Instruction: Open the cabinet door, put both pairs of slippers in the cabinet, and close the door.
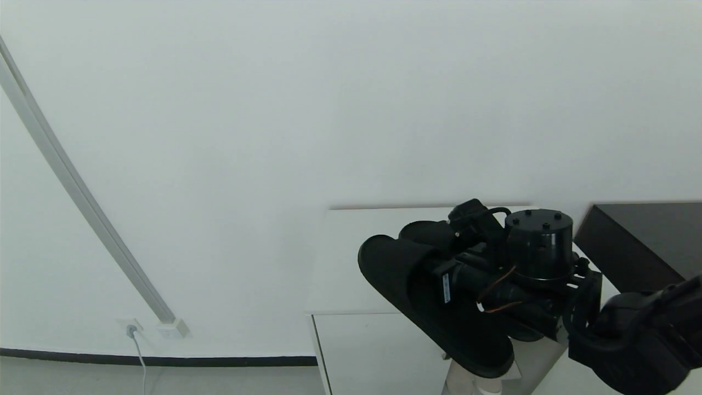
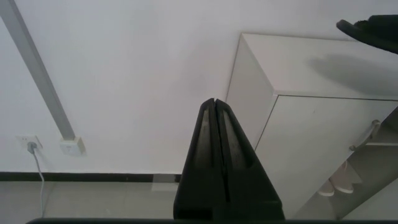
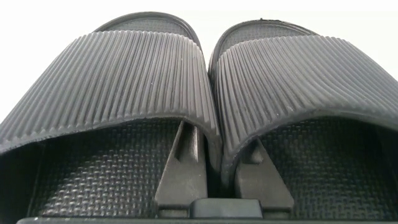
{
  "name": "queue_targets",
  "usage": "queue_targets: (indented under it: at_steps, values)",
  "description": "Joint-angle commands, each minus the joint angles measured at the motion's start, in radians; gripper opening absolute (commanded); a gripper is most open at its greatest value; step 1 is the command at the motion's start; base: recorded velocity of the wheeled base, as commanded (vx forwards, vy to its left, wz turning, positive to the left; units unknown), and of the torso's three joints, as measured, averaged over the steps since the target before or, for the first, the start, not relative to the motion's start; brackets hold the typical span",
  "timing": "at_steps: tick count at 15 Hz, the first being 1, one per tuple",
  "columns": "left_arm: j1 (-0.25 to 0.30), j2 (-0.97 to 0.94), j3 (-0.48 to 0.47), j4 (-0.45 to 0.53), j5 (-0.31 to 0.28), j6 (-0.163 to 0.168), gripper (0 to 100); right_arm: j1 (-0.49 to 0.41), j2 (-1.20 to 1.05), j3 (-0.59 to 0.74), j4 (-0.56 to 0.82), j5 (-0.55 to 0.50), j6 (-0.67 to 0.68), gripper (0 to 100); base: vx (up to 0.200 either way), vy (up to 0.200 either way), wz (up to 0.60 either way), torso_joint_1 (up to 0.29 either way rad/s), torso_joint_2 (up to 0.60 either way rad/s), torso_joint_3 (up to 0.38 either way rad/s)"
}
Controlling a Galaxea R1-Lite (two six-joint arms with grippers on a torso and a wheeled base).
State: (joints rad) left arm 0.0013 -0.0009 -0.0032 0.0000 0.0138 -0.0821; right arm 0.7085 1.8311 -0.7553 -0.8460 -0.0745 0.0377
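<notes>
**Black slippers held over the white cabinet**

The right gripper [image 3: 219,149] has one finger under the strap of each shoe and presses their inner sides together, so the black slippers [image 1: 433,291] are carried as one piece. They hang tilted, toes higher, above the front edge of the white cabinet [image 1: 351,263]. The left gripper [image 2: 214,102] is closed on nothing, away from the cabinet's side, probably to keep clear. Low inside the cabinet lies something pale [image 2: 339,182], perhaps the other pair.
</notes>
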Motion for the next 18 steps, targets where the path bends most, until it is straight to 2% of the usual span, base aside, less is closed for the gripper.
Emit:
queue_targets:
  at_steps: [1, 8, 18]
  values:
    - [0.0, 0.001, 0.0, 0.0, 0.002, -0.001, 0, 0.006, -0.05, 0.033, 0.005, 0.001, -0.001, 0, 0.0, 0.0, 0.0, 0.0, 0.0, 0.0]
    - [0.0, 0.001, 0.0, 0.0, 0.002, -0.001, 0, 0.012, -0.033, 0.03, 0.039, -0.004, -0.005, 0, 0.0, 0.0, 0.0, 0.0, 0.0, 0.0]
    - [0.0, 0.001, 0.0, 0.0, 0.002, -0.001, 0, 0.014, -0.018, 0.034, 0.031, -0.007, -0.007, 0, -0.2, 0.0, 0.0, 0.006, 0.0, 0.004]
